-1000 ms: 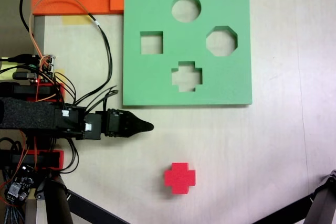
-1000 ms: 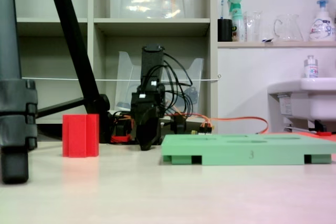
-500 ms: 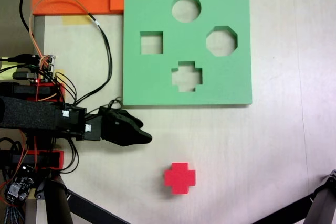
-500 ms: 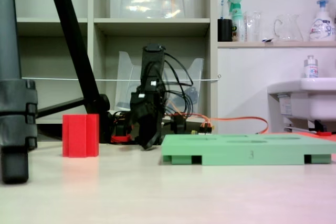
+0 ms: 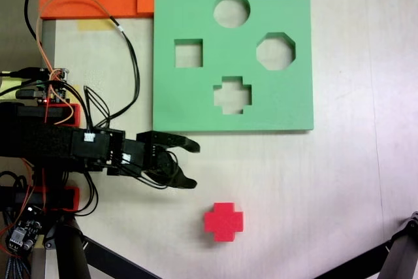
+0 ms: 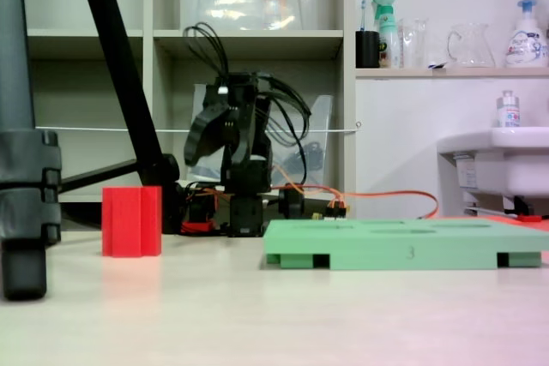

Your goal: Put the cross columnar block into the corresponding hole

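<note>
The cross columnar block point(image 5: 223, 221) is seen upright on the pale table point(image 5: 339, 187), untouched, below the green foam board point(image 5: 196, 102) in the top-down fixed view; in the low fixed view the block point(image 6: 131, 221) is found left of the board point(image 6: 403, 246), well apart from it. The gripper point(image 5: 193, 164) is placed up and to the left of the block in the top-down view, near but w/o contact, tips pointed right. Its jaws are spread apart, nothing held betw. them. In the low view the gripper point(image 6: 206, 139) is raised above table level. The corresponding hole point(image 5: 232, 95), plus-shaped, is cut near the board's lower edge and is unfilled.
</note>
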`<state>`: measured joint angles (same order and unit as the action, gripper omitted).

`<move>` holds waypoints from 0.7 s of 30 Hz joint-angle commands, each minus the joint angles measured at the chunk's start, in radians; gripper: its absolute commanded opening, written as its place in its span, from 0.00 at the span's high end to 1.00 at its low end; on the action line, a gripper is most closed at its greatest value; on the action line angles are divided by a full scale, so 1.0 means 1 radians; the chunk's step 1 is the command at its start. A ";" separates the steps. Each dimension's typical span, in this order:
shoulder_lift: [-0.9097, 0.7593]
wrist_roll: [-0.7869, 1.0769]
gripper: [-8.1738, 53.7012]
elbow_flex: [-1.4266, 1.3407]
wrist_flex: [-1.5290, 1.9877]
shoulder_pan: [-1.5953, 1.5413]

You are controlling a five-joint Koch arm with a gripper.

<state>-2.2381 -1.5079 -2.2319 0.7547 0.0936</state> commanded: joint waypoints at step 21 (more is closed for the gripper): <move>0.436 0.284 0.02 0.635 0.591 0.347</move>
<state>-1.8040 -1.2318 -1.6444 1.3652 0.4326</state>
